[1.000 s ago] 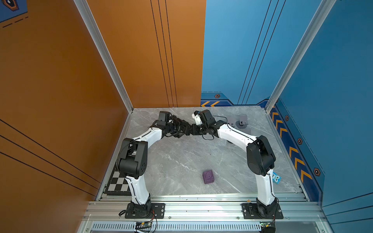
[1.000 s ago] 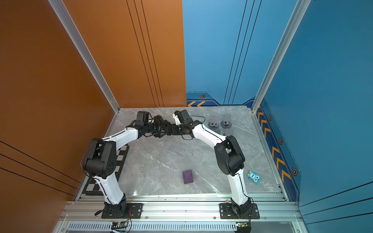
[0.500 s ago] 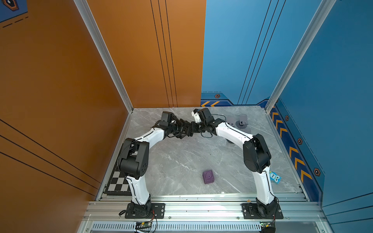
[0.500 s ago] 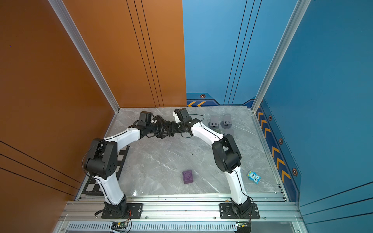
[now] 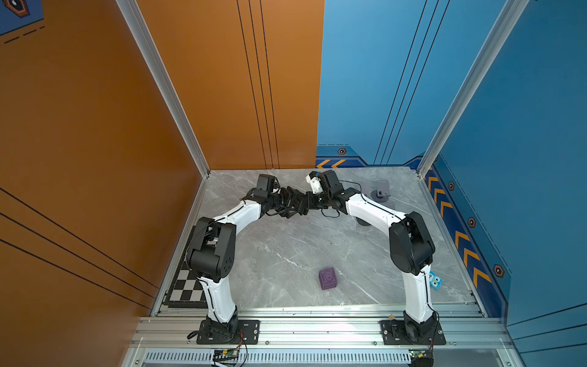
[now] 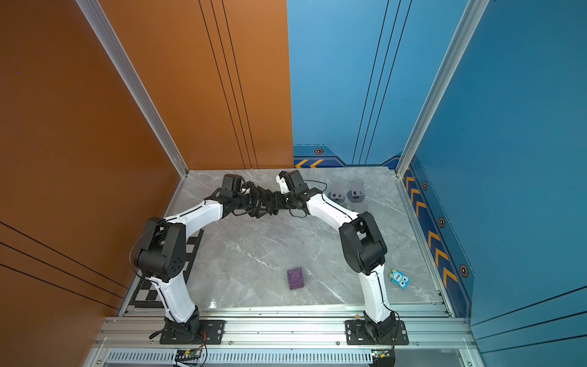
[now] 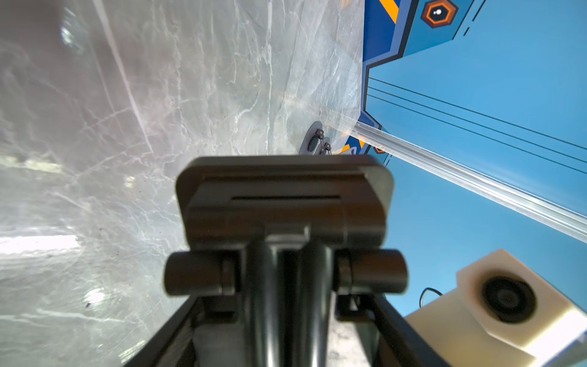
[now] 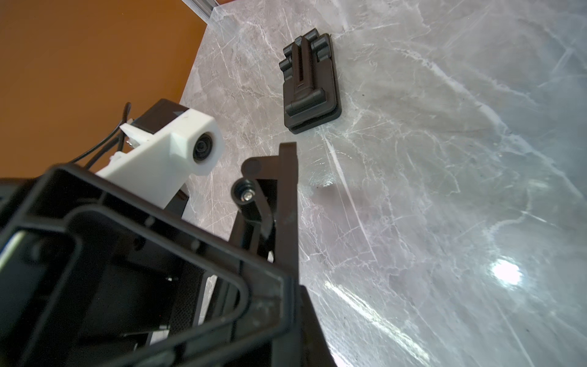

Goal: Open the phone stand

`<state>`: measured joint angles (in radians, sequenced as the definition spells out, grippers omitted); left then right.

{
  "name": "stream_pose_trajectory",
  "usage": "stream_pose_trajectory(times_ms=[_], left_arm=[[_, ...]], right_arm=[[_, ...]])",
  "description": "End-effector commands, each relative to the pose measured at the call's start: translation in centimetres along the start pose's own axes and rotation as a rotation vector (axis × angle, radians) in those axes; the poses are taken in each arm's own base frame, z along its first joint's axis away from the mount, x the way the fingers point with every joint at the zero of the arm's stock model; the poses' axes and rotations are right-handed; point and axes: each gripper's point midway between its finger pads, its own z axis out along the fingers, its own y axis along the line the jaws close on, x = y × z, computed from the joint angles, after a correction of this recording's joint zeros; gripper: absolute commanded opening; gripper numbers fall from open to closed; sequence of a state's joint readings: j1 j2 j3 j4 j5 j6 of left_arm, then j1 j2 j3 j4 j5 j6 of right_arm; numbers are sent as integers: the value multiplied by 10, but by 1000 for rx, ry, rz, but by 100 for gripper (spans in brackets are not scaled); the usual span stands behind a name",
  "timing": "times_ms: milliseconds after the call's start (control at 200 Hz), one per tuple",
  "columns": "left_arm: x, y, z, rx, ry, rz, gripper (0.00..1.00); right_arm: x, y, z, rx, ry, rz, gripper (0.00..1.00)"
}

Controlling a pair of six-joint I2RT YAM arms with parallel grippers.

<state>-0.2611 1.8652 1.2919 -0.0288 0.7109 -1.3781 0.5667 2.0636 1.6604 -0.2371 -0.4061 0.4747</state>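
— Your left gripper (image 5: 297, 203) and right gripper (image 5: 308, 201) have both edged a little to the right since a second ago. They still meet at the far middle of the worktop (image 5: 286, 254), and nothing lying on it has shifted.
— Where is the phone stand (image 7: 286, 190)?
— Off the surface, held between your two grippers. In the left wrist view your left gripper grips it across the hinge end, jaws set wide, one on each side of the hinge barrel. Your right gripper is pinched down narrow on the edge of one plate. The right wrist view shows that plate edge-on, with a short hinged arm angled off it.
— Can you see how far it is open?
— Only that the arm stands off the plate. In both top views the black parts merge with your grippers, so the angle cannot be told.
— What else is there?
— A second stand (image 8: 311, 82), black and folded flat, lies on the worktop towards the far left corner. Two grey stands (image 6: 355, 190) sit at the far right, well apart from your grippers. A purple cube (image 5: 328, 278) rests near the middle of the near edge, a blue owl toy (image 6: 399, 279) lies at the near right, and a checkerboard (image 5: 187, 286) runs along the near left edge
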Motion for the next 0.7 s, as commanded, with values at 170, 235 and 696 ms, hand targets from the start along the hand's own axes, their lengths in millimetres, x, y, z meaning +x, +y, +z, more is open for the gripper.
stream_pose_trajectory(times_ms=[170, 235, 696], left_arm=[[11, -32, -19, 87, 52, 105, 4], [12, -33, -19, 89, 54, 109, 0], [5, -40, -28, 110, 47, 123, 0]], right_arm=[[-14, -79, -38, 168, -59, 119, 2], [-13, -86, -43, 176, -60, 125, 2], [-13, -121, -68, 219, -78, 165, 1]])
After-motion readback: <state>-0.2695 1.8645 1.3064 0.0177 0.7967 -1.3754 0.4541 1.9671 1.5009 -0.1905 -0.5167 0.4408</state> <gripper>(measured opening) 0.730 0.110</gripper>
